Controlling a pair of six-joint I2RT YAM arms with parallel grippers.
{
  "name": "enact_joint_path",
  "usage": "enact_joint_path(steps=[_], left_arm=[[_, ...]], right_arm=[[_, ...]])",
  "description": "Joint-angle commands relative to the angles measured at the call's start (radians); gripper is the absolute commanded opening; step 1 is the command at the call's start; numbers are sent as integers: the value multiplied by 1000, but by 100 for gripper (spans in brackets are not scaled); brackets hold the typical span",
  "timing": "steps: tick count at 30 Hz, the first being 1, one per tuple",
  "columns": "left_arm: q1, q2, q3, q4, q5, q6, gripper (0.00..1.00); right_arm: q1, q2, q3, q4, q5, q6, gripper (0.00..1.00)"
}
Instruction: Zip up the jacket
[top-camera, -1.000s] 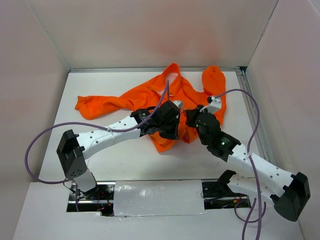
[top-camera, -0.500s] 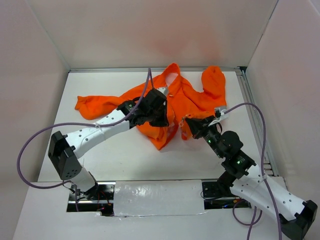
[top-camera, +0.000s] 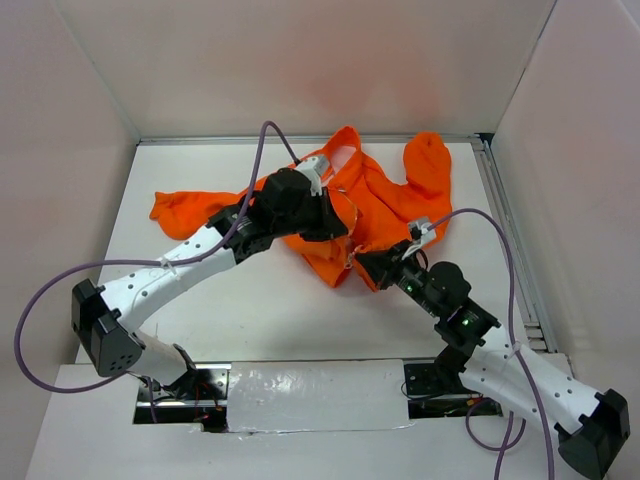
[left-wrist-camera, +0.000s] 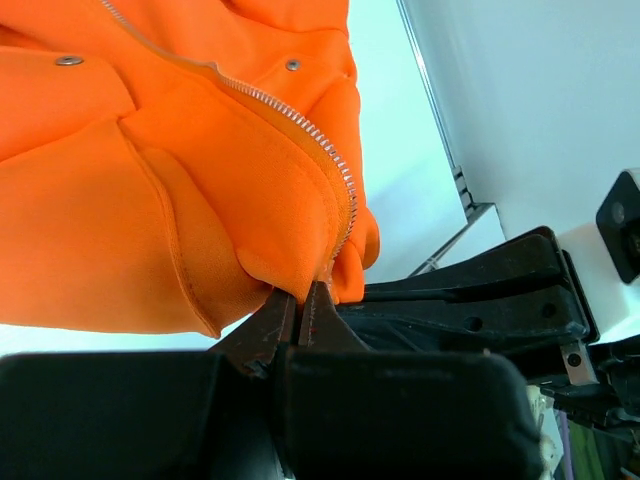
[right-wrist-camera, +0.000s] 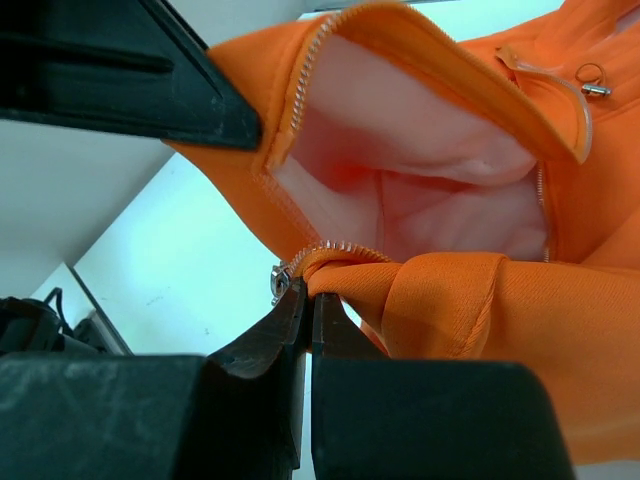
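The orange jacket (top-camera: 385, 195) lies at the back middle of the white table, its front open and one sleeve (top-camera: 190, 207) stretched to the left. My left gripper (top-camera: 340, 232) is shut on one front edge by the silver zipper teeth (left-wrist-camera: 290, 115), gripper (left-wrist-camera: 300, 298). My right gripper (top-camera: 360, 263) is shut on the other front edge at its lower corner, gripper (right-wrist-camera: 310, 298), just beside the metal zipper slider (right-wrist-camera: 279, 284). The pale pink lining (right-wrist-camera: 420, 170) shows between the two edges. The two grippers are close together.
White walls enclose the table on three sides. A metal rail (top-camera: 508, 230) runs along the right edge. Purple cables (top-camera: 500, 215) loop over both arms. An open slot with wiring (top-camera: 180, 385) lies at the near edge.
My left gripper has moved back and left with its jacket edge. My right gripper has moved left and nearer with the other edge. The jacket's lower front has shifted with them.
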Motion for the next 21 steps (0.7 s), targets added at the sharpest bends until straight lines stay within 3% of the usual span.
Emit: enact_joint_path(steps=[1,21], left_arm=[[2,-31,-17,102,54,-30,0],[2,-63,-100,162,122,-44,0]], right_arm=[[-8,-19,-8,144,-16,35,0],[-23,10,8,152,63,24,0]])
